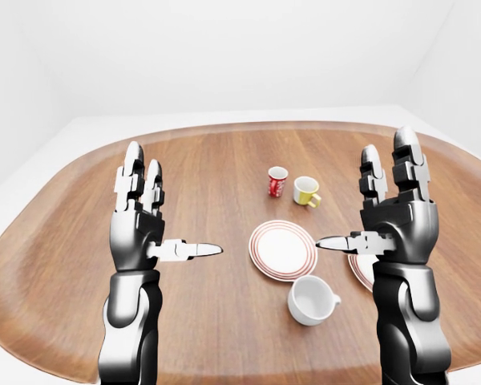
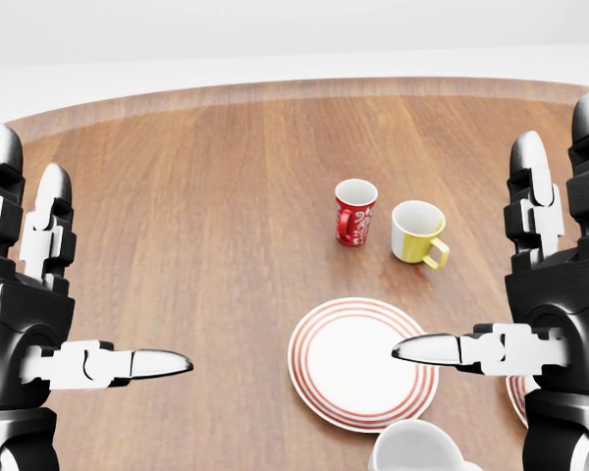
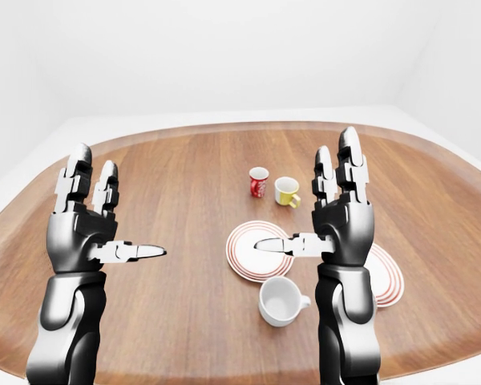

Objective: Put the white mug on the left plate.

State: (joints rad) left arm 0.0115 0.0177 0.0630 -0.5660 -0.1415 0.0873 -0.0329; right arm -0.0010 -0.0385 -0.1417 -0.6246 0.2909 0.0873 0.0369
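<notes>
The white mug [image 1: 311, 299] stands upright on the wooden table [image 1: 224, 160], handle to the right, just below and to the right of the left red-ringed plate [image 1: 279, 247], which has nothing on it. Both hands are raised above the table, fingers up and thumbs pointing inward. My left hand [image 1: 172, 212] is open and empty, well left of the plate. My right hand [image 1: 357, 204] is open and empty, above and to the right of the mug, its thumb tip over the plate's right rim in the left-eye view.
A second red-ringed plate [image 3: 389, 277] lies to the right, partly hidden behind my right forearm. A red patterned mug [image 1: 277, 181] and a yellow mug [image 1: 306, 191] stand above the left plate. The table's rounded edge runs across the upper part of the views.
</notes>
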